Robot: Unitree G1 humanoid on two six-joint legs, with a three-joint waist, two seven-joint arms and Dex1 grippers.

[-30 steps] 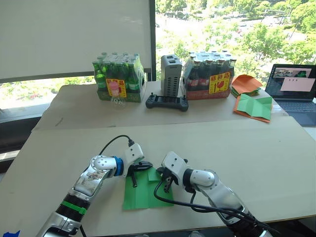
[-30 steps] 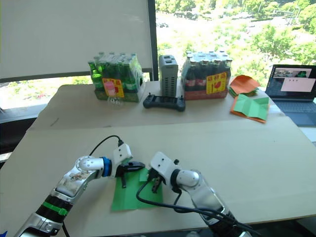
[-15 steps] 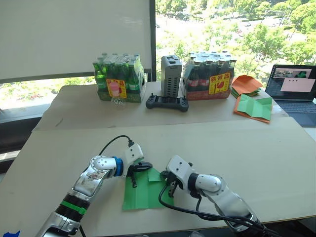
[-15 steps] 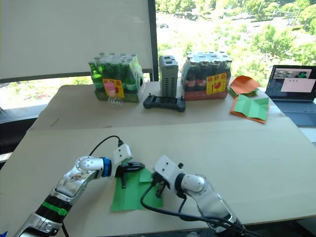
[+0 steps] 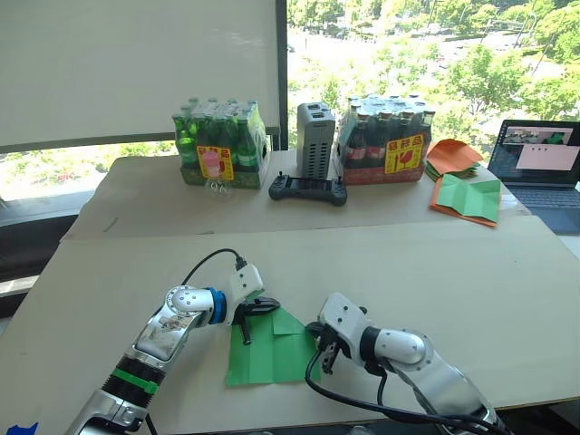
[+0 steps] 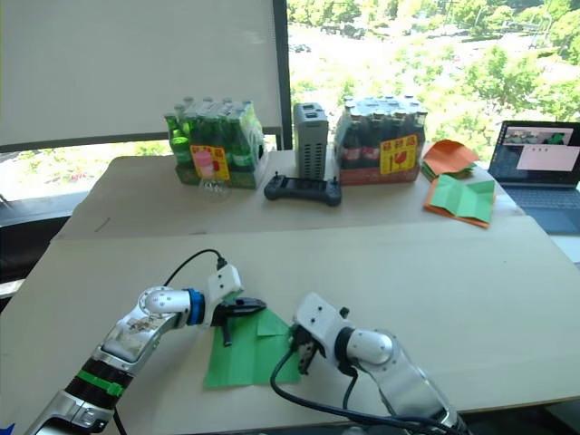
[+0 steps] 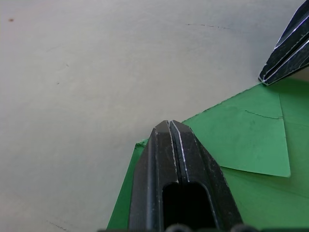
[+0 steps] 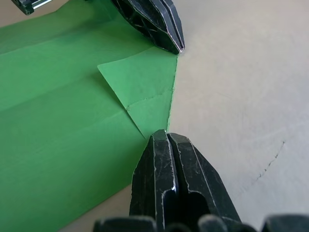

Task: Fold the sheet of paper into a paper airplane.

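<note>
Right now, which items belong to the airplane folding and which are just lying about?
In the job:
- sheet of paper, one corner folded over
- left claw, shut, at the sheet's far edge
- right claw, shut, at the sheet's right edge

Lying about:
- two bottle packs
- black controller
- grey box
- orange papers
- orange-edged green sheet
- laptop

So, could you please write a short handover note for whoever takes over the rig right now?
Left gripper: shut, tip pressing on the far edge of the sheet of paper.
Right gripper: shut, tip at the sheet's right edge, at the end of the folded corner.
The sheet lies flat on the table between the arms.
Done: one far corner folded in as a triangular flap.
Left: the other corner, the remaining folds and the wings.
</note>
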